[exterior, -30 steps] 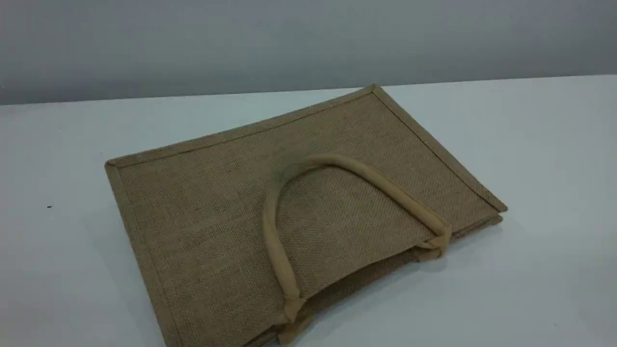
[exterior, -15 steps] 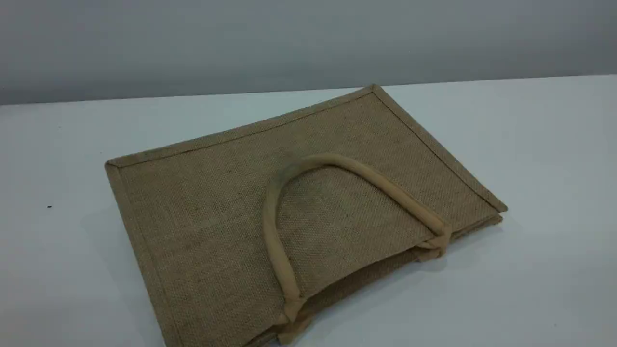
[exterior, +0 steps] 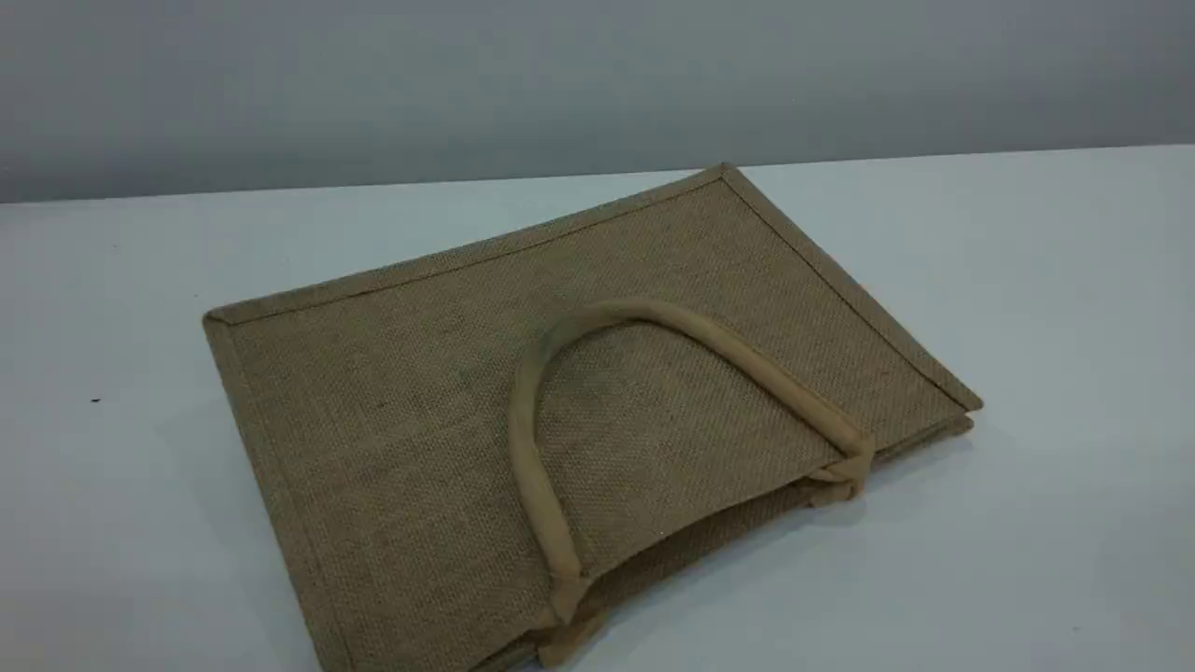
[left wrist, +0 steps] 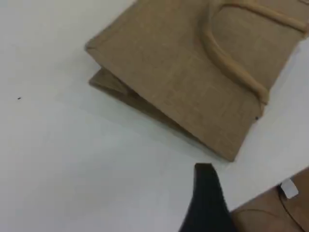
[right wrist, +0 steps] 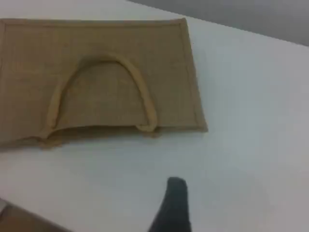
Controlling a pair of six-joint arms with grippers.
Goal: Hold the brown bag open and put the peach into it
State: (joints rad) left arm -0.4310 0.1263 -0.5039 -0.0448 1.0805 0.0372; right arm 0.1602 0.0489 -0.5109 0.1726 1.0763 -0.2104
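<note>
On the counter [exterior: 1046,280]: the brown bag [exterior: 392,420], flat and untouched

Ahead of the left end effector [left wrist: 205,186], and a little to its right: the brown bag, lying flat on its side. Near corner of the bag well below the dark fingertip, not touching it. Spread wide, this left end effector, with nothing in its grip. Ahead of the right end effector [right wrist: 175,195], and off to its left: the same bag, open edge turned toward the fingertip and well apart from it. Spread wide as well, with nothing pinched. On top of the bag: one beige handle [exterior: 644,313], bent in a loop and resting on the cloth. Just under the open edge: small bits of a second handle [exterior: 569,639] peeking out. Mouth of the bag nearly shut, only a thin dark gap showing. White counter showing between the bag and each end effector.
</note>
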